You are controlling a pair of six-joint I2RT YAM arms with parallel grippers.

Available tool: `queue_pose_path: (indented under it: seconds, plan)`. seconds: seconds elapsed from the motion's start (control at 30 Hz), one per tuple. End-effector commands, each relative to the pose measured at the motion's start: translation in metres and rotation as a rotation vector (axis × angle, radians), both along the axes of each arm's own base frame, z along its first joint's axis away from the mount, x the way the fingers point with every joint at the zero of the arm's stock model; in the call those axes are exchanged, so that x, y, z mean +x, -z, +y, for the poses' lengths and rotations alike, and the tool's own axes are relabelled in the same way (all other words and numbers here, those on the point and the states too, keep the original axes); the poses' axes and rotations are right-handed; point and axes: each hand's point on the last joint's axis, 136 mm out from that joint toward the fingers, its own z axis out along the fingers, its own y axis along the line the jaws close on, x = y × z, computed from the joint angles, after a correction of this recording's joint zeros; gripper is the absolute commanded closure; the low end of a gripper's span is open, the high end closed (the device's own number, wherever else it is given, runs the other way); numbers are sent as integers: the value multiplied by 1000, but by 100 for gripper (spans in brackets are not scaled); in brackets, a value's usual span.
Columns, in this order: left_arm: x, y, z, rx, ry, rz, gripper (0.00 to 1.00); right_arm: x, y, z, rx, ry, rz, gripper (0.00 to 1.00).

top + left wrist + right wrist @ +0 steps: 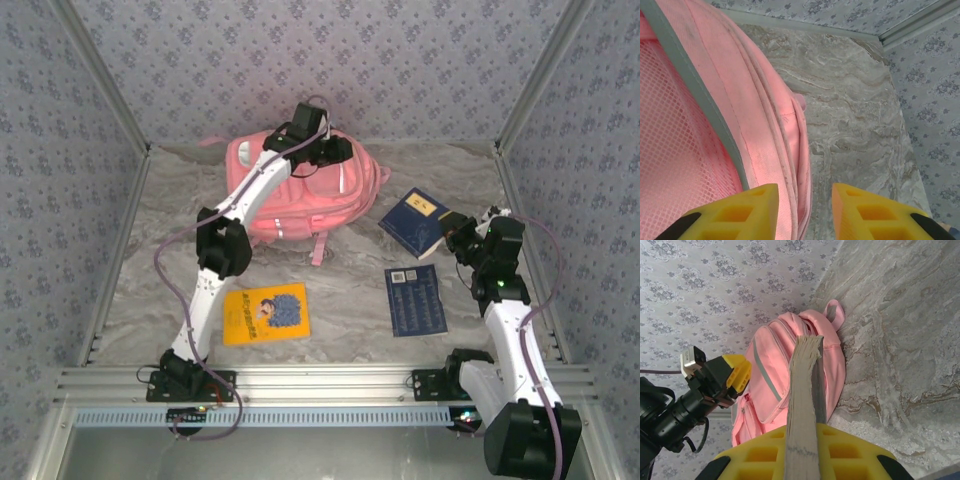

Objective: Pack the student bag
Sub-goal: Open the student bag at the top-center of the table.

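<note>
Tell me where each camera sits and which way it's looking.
Top external: above and behind the bases, looking down at the table; left arm, right arm and bag show.
Left wrist: on the left arm, looking down the bag's side to the table; left end effector, yellow fingers apart, at the bottom.
Right wrist: on the right arm, looking across the table to the bag; right end effector clamps a book edge-on.
Shared: top and right wrist both show the left end effector at the bag.

One student bag point(330, 205) lies at 12 o'clock. There are three books: one yellow book point(266, 314) at 7 o'clock, one thin blue book point(416, 300) at 4 and one thick blue book point(417, 222) at 2. There are two grippers, the left gripper point(340, 152) and the right gripper point(455, 228).
</note>
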Motion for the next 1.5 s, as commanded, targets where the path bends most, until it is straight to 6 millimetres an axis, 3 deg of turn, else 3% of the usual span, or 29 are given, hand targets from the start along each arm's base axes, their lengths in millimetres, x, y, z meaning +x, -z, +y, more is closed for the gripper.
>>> queue_pose_path:
  seconds: [0.0,0.33,0.57,1.0,1.23,1.3,1.4,1.47]
  plan:
    - [-1,1,-2,-8,-7,27,68,5,-22,0,-28,-6,-60,100]
    - [-6,-7,14,48,-49,28,70,5,-19,2,-43,-10,-55,100]
    - [-5,9,22,95,-79,57,68,7,-18,4,-39,-20,-51,100]
    - [-4,37,-9,42,-43,98,67,8,-15,6,-37,-27,-36,100]
    - [-1,52,-15,32,-48,126,67,8,-17,6,-34,-27,-40,100]
    - [-1,52,-17,28,-42,120,74,8,-17,6,-34,-25,-39,100]
    - [-1,46,-17,29,-28,103,98,8,-17,6,-36,-26,-42,100]
    - [-3,35,-15,43,-15,78,100,8,-18,6,-40,-25,-41,100]
